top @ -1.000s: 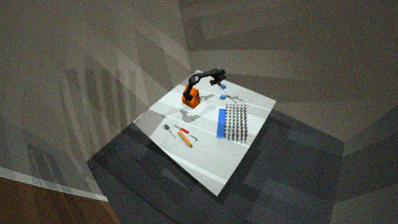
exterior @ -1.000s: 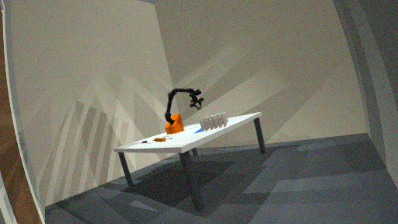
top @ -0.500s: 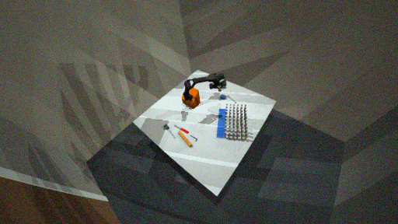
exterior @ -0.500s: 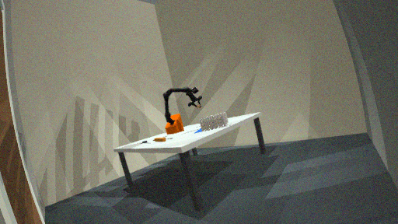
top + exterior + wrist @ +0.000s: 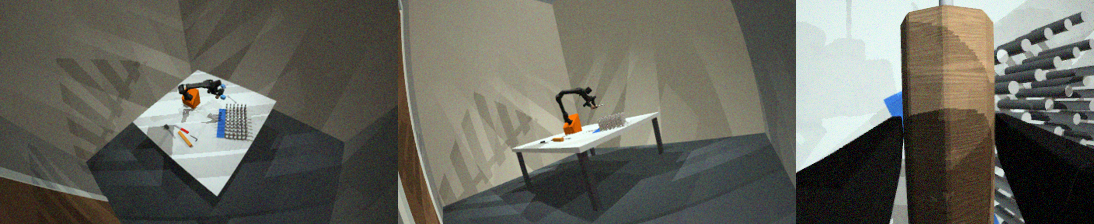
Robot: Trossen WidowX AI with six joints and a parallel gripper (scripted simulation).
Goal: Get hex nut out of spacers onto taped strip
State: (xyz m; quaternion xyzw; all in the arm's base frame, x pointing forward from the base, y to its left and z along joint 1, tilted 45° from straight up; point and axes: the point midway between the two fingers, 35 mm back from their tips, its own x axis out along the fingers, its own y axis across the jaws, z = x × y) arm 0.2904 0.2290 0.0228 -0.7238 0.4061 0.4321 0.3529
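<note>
My gripper is shut on a tool's wooden handle. A grey shaft leaves the handle's far end; its tip is out of the wrist view. The gripper is raised above the table. The standing metal spacers are in rows, off to the right in the wrist view. The blue taped strip runs along their near side and is partly hidden by the handle in the wrist view. The hex nut cannot be made out in any view.
On the white table lie an orange-handled tool, a red-handled tool with a hooked end beside it, and a black-ended tool. Two small blue objects show near the gripper. The arm stands at an orange block.
</note>
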